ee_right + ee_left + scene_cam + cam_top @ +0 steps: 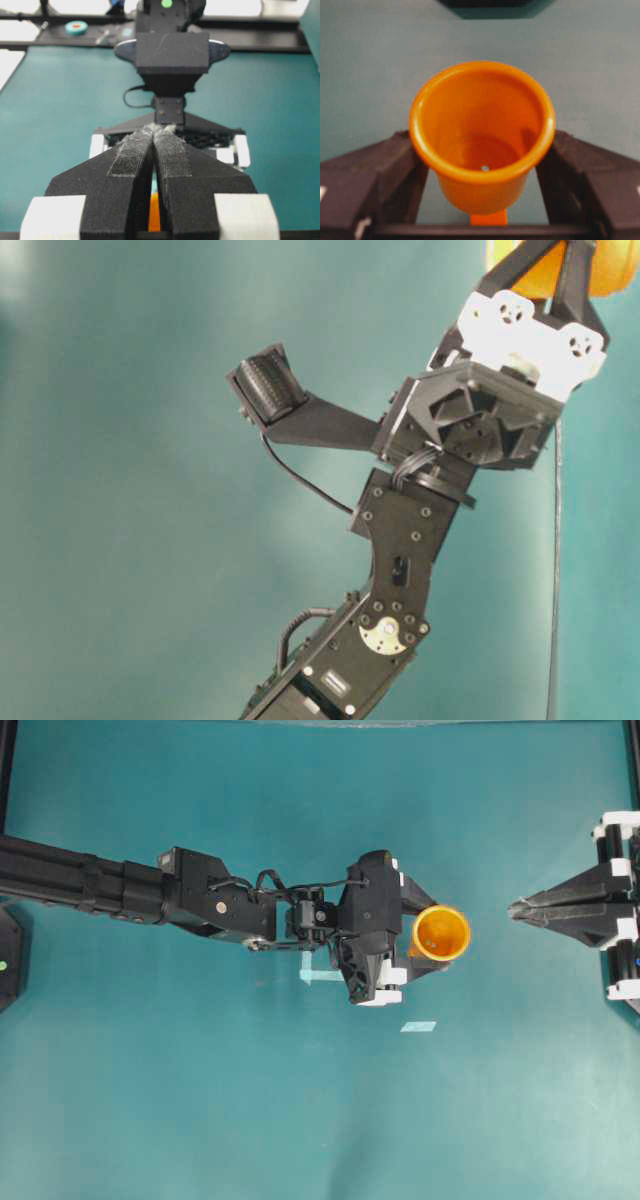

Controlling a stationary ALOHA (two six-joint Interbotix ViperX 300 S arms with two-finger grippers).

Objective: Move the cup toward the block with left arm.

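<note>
The orange cup (441, 932) stands upright between the fingers of my left gripper (432, 935), which is shut on it. The left wrist view looks down into the cup (482, 125), with the gripper (482, 145) pressing its sides and one black finger (395, 165) on each side. A small bright orange patch, the block (489, 218), shows just below the cup's base, mostly hidden by the cup. In the table-level view the cup (540, 275) sits at the top right in the gripper. My right gripper (513, 908) is shut and empty, a short way right of the cup; the right wrist view shows it (159, 129) too.
A pale tape outline (320, 970) lies partly under the left gripper. A pale tape strip (418, 1026) lies in front of it. The right arm's white-and-black mount (620, 910) is at the right edge. Black frame rails and a blue tape roll (76, 26) lie beyond the table.
</note>
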